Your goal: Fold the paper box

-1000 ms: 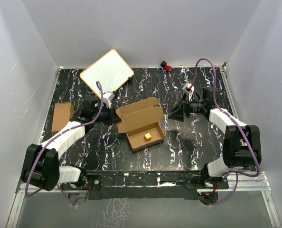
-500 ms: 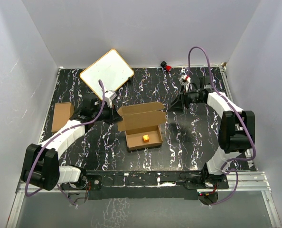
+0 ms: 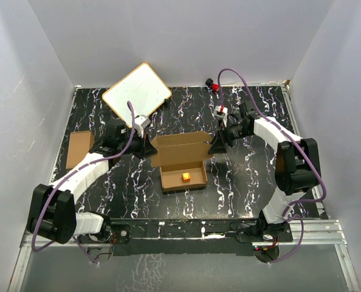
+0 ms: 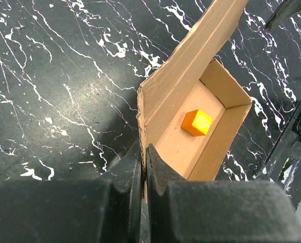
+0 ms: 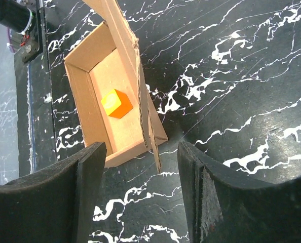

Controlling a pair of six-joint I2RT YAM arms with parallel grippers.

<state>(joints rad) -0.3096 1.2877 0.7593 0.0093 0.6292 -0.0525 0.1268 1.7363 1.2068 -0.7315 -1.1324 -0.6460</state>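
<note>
Note: paper box (image 3: 182,163) looks light, thin, crease-prone; grip flap edges; left hand (image 4: 143,162) clamped on lid edge; right hand (image 5: 140,152) open, empty.

The right gripper (image 3: 215,148) is now just beside the right end of the paper box (image 3: 182,159), no longer well off to its right. The box now lies squarer to the table edge, and the left gripper (image 3: 145,148) has clamped onto its left flap.

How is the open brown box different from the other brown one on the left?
The paper box is open with its lid up; the other carton lies flat. The left gripper pinches the paper box's flap; nothing touches the other carton. Both are plain brown cardboard.
</note>
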